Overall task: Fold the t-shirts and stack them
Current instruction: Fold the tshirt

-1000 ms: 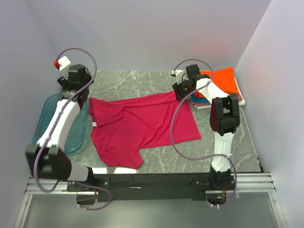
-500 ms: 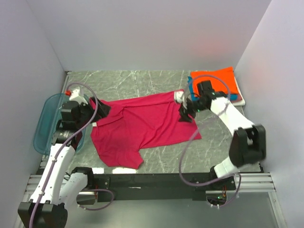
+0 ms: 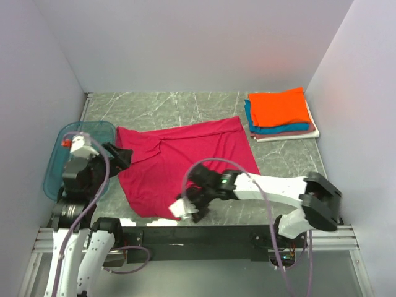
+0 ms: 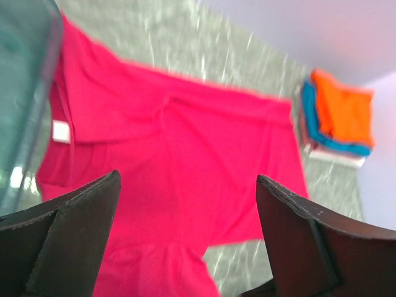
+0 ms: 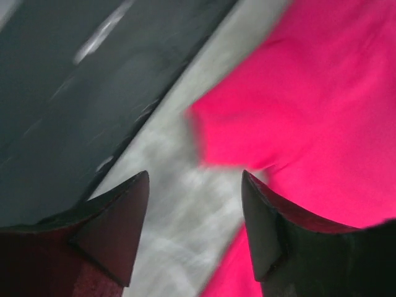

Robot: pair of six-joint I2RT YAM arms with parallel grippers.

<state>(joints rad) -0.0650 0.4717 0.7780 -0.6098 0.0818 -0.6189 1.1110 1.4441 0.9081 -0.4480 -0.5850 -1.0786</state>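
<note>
A magenta-red t-shirt (image 3: pixel 185 161) lies spread out on the marble table, one sleeve pointing toward the near edge. Folded t-shirts sit in a stack (image 3: pixel 279 112) at the back right, orange on top, with teal, pinkish and white under it. My left gripper (image 3: pixel 124 156) hovers by the shirt's left edge, open wide and empty. In the left wrist view the left gripper (image 4: pixel 187 176) looks across the shirt (image 4: pixel 179 154) to the stack (image 4: pixel 340 117). My right gripper (image 3: pixel 189 210) is low beside the near sleeve, open, with bare table between the right gripper's (image 5: pixel 195 174) fingers and the shirt (image 5: pixel 309 93) just ahead.
A translucent blue tray (image 3: pixel 55 170) lies at the left, under my left arm, and its rim shows as the tray (image 4: pixel 25 93) in the left wrist view. The table's dark front rail (image 5: pixel 62 93) runs close to my right gripper. Walls close in the left, back and right.
My left arm pulled back from the far left corner to the shirt's left edge. My right arm swung from beside the stack to the near sleeve. Both grippers opened wider.
</note>
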